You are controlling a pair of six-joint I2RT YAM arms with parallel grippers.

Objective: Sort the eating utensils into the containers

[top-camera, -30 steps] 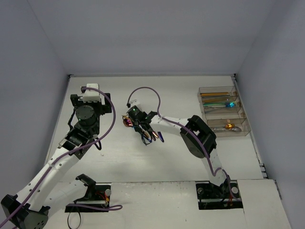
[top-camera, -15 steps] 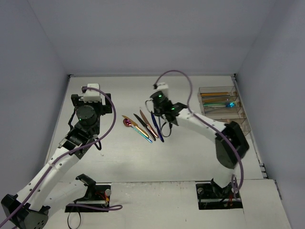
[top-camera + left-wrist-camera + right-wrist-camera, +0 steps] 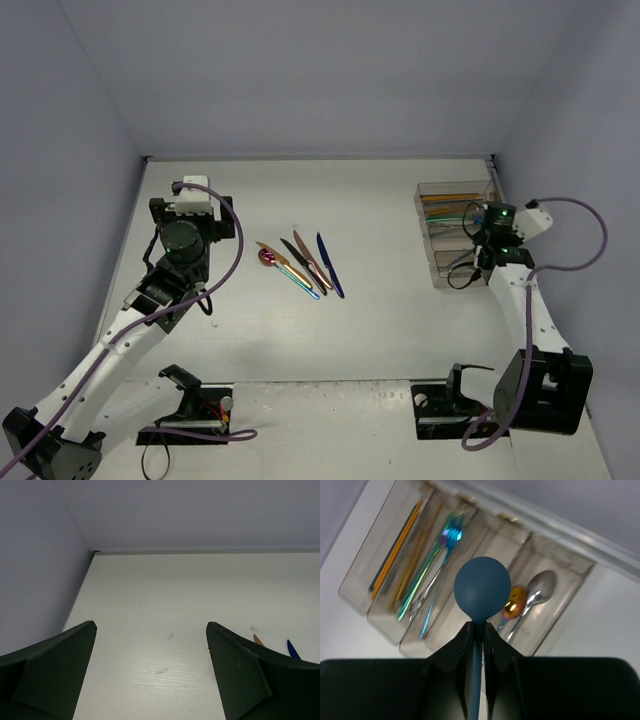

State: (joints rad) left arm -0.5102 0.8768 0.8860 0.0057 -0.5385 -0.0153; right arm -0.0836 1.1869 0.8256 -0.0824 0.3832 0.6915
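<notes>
My right gripper (image 3: 487,240) hangs over the clear trays (image 3: 445,278) at the right wall. In the right wrist view it (image 3: 481,630) is shut on the handle of a blue spoon (image 3: 482,587), bowl pointing away over the trays (image 3: 572,602). One tray holds a gold spoon (image 3: 515,604) and a silver spoon (image 3: 541,586). Another holds iridescent forks (image 3: 447,535), and the outermost holds gold and black chopsticks. On the table lie a magenta spoon (image 3: 267,257), a gold-teal knife (image 3: 295,273), a copper knife (image 3: 310,258) and a blue knife (image 3: 330,265). My left gripper (image 3: 190,212) is open and empty, left of them.
The right wall runs close behind the trays. The back wall and left wall (image 3: 35,555) bound the white table (image 3: 370,310). In the left wrist view my gripper (image 3: 150,627) looks at bare table (image 3: 165,605), with the copper knife's tip (image 3: 258,640) and the blue knife's tip (image 3: 293,650) at the right.
My right arm swung from the utensils at the table's middle to above the trays at the right, carrying the blue spoon. The left arm has not moved.
</notes>
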